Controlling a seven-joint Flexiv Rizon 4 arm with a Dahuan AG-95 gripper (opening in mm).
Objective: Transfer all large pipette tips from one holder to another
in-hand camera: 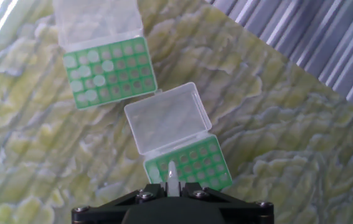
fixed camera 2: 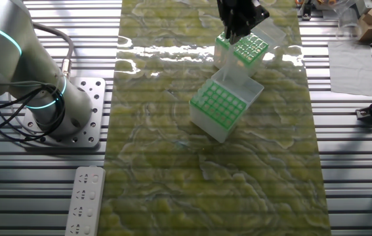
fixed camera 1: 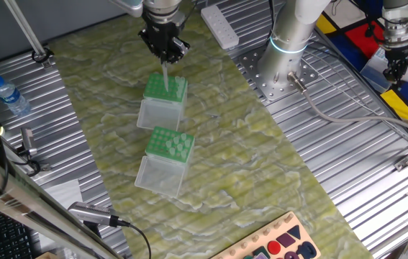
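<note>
My gripper (fixed camera 1: 165,59) (fixed camera 2: 233,36) (in-hand camera: 172,188) is shut on one large pipette tip (fixed camera 1: 166,73) (fixed camera 2: 228,58) (in-hand camera: 172,173), a whitish translucent cone hanging point down. The tip hangs just above the green grid of a holder (fixed camera 1: 162,92) (fixed camera 2: 220,105) (in-hand camera: 192,163) whose holes look mostly empty and whose clear lid (in-hand camera: 169,118) lies open. The other green-topped holder (fixed camera 1: 169,146) (fixed camera 2: 252,46) (in-hand camera: 111,71) stands beside it. It carries several whitish tips along one side of its grid.
Both holders stand on a yellow-green marbled mat (fixed camera 1: 247,144). The arm's base (fixed camera 1: 290,39) (fixed camera 2: 38,98) is bolted beside the mat, with a white power strip (fixed camera 1: 219,27) (fixed camera 2: 84,200) nearby. A water bottle (fixed camera 1: 9,96) and a colourful shape board (fixed camera 1: 279,244) lie at the edges.
</note>
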